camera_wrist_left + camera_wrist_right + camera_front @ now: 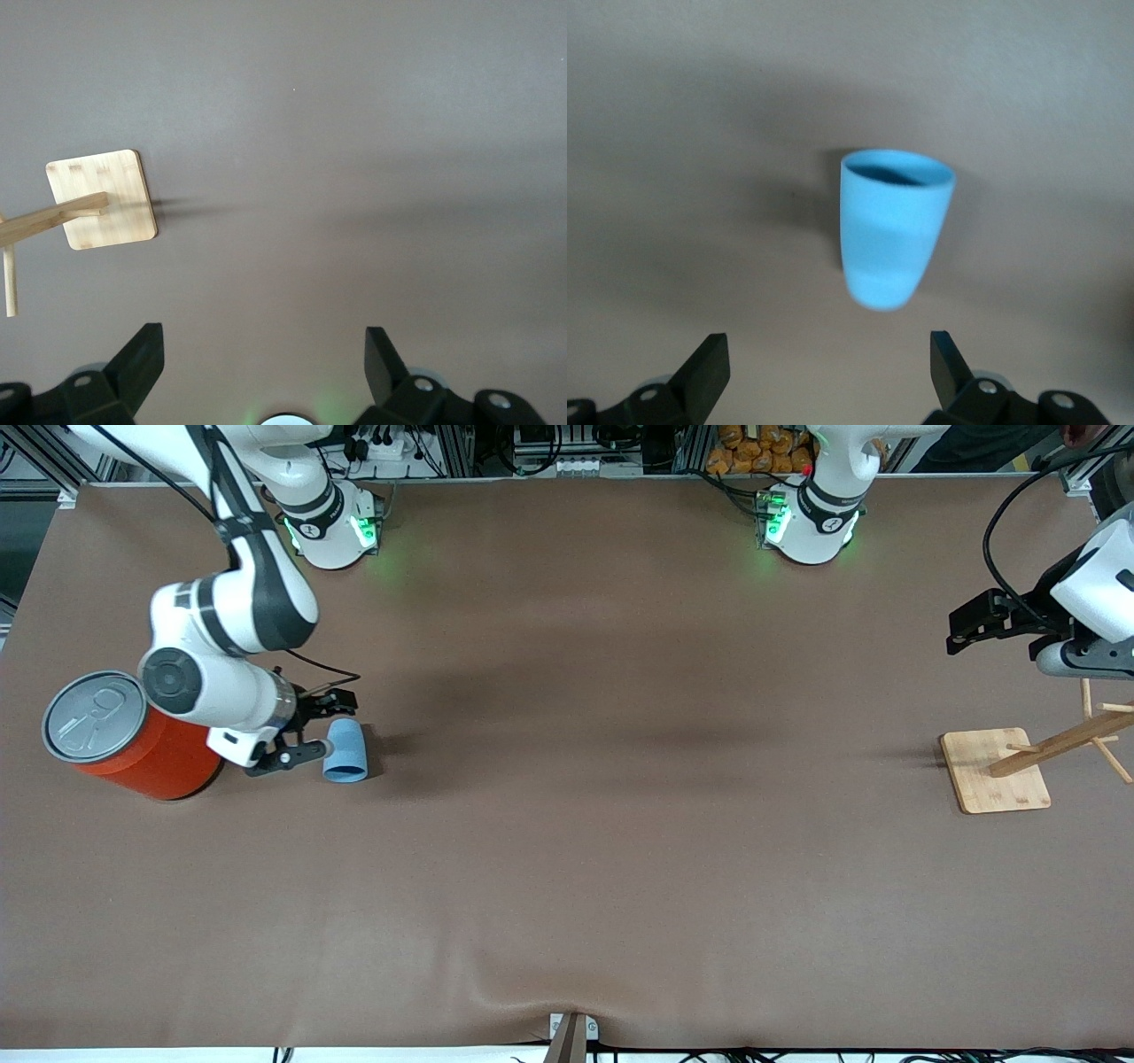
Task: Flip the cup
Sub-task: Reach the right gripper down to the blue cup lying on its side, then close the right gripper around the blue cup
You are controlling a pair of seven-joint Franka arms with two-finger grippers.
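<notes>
The light-blue cup looks to lie on its side on the brown table, toward the right arm's end. Its narrow closed end points toward the robots and its wider mouth toward the front camera. In the right wrist view the cup shows its darker inside at the end away from the fingertips. My right gripper hangs open between the cup and the orange can, with the cup ahead of its fingers and nothing between them. My left gripper waits open and empty over the table at the left arm's end.
A big orange can with a grey pull-tab lid stands close beside the right arm's wrist. A wooden peg rack on a square base stands at the left arm's end, below the left gripper.
</notes>
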